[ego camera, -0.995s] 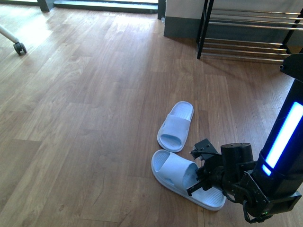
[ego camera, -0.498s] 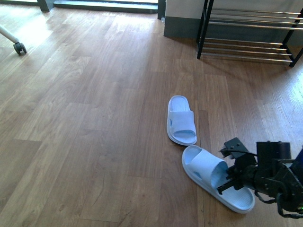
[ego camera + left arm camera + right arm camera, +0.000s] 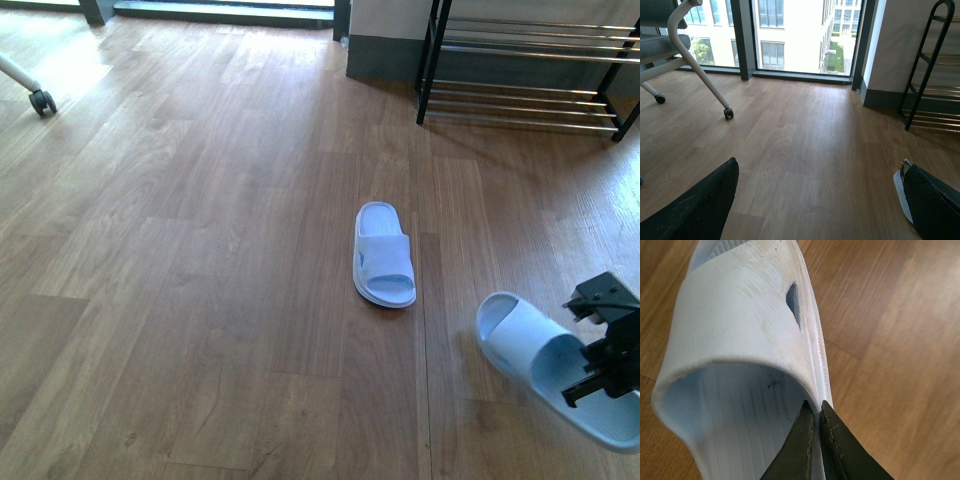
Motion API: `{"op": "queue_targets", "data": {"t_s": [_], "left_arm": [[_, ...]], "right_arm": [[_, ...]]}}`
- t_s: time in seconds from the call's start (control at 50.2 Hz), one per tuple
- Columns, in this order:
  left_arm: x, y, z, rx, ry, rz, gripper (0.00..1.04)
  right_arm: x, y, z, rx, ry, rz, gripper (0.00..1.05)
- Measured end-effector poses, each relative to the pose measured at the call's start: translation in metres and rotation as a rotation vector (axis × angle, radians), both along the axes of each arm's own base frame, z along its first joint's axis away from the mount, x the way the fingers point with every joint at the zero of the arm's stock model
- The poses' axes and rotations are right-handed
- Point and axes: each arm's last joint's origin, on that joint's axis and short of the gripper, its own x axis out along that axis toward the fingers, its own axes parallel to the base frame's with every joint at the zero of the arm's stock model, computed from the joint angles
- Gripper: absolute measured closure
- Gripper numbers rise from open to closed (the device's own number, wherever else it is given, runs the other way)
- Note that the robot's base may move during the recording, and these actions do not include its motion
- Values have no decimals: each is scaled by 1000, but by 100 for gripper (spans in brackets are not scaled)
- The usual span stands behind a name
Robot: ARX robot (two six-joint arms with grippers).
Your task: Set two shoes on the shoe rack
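Observation:
My right gripper [image 3: 603, 368] at the lower right of the front view is shut on the side wall of a light blue slipper [image 3: 545, 362], which hangs a little off the floor. The right wrist view shows the dark fingers [image 3: 832, 440] pinching that slipper's [image 3: 740, 330] edge beside the strap. A second light blue slipper [image 3: 383, 253] lies flat on the wooden floor near the middle. The shoe rack [image 3: 525, 60], black frame with chrome bars, stands at the back right, and its looped end [image 3: 930, 65] appears in the left wrist view. My left gripper [image 3: 820, 200] is open over bare floor.
A white chair leg with a castor [image 3: 38, 98] is at the far left, and the chair's base [image 3: 700, 65] is at the left wrist view's upper left. A grey wall base [image 3: 385, 55] stands beside the rack. Windows [image 3: 790, 35] run along the back.
My right gripper has carried its slipper to the right and lifted it, away from the other slipper. The view itself shifted between the oldest frame and the later ones.

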Motion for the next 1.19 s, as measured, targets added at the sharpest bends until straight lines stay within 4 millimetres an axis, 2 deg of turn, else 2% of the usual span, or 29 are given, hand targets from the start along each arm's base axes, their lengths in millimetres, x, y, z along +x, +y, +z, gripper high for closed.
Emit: {"op": "queue_targets", "data": {"t_s": [0.02, 0.199, 0.358, 0.538, 0.617, 0.677, 0.776, 0.856, 0.916, 1.035, 1.195], "left_arm": [[0, 0, 0, 0, 0, 0, 9], [0, 0, 0, 0, 0, 0, 9], [0, 0, 0, 0, 0, 0, 9], [0, 0, 0, 0, 0, 0, 9], [0, 0, 0, 0, 0, 0, 9], [0, 0, 0, 0, 0, 0, 9], [0, 0, 0, 0, 0, 0, 9], [0, 0, 0, 0, 0, 0, 9], [0, 0, 0, 0, 0, 0, 9], [0, 0, 0, 0, 0, 0, 9], [0, 0, 0, 0, 0, 0, 9]], "right_arm": [[0, -1, 4, -2, -3, -2, 103], [-4, -8, 88, -41, -105, -16, 103], [-18, -6, 172, -119, -258, -8, 103], [-36, -2, 243, -161, -412, 2, 103], [-50, 1, 275, -157, -491, 5, 103], [-61, 5, 292, -154, -528, 9, 103], [-101, 20, 331, -116, -644, 10, 103], [-128, 28, 346, -134, -731, -19, 103], [-146, 34, 348, -121, -760, -57, 103], [-177, 59, 322, -9, -743, -65, 103], [-197, 70, 305, 53, -774, -67, 103]]}}
